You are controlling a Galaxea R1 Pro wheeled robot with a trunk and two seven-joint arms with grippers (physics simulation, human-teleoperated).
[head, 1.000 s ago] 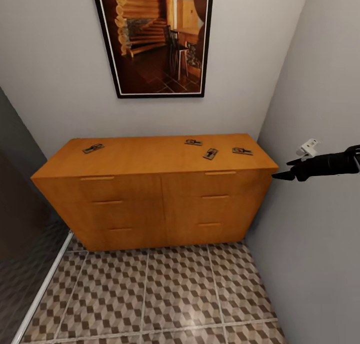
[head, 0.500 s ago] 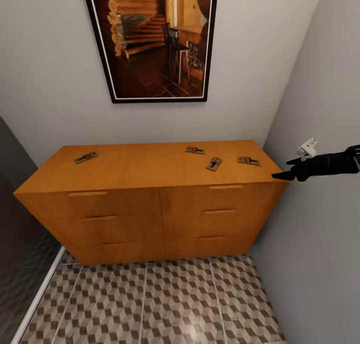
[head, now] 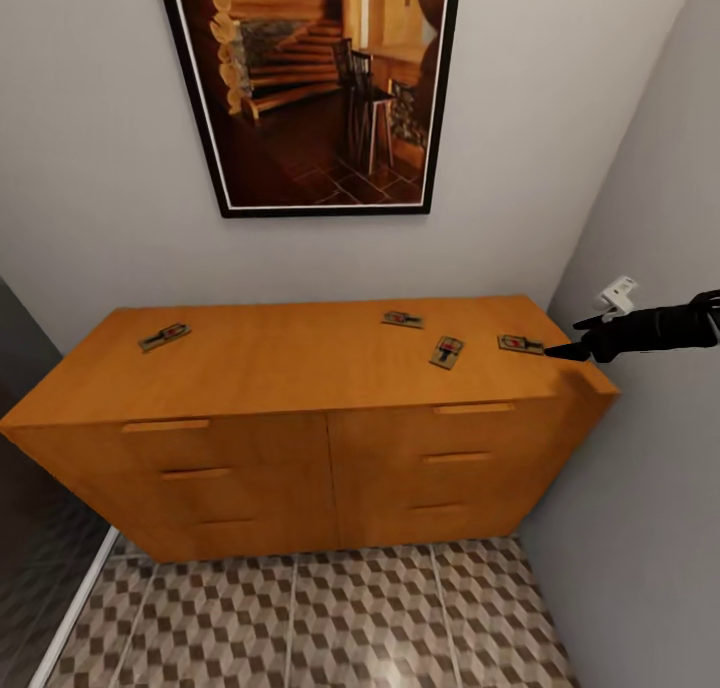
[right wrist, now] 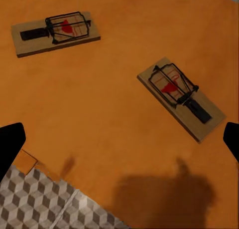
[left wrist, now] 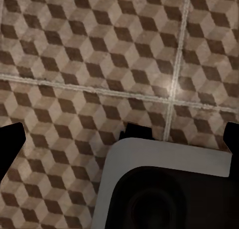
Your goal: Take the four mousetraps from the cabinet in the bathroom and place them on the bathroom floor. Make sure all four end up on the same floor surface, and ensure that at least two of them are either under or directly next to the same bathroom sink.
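Mousetraps, four of them, lie flat on top of the cabinet (head: 300, 448): one (head: 164, 337) near its left end, three clustered at the right (head: 402, 319), (head: 447, 351), (head: 521, 344). Right gripper (head: 560, 350) hovers at the right corner just beside the nearest trap, fingers spread wide with nothing between them. Left gripper (left wrist: 119, 141) hangs open and empty over the bathroom floor (left wrist: 74, 54).

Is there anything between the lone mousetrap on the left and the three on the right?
No. In the head view, only bare cabinet top lies between the lone mousetrap and the nearest other.
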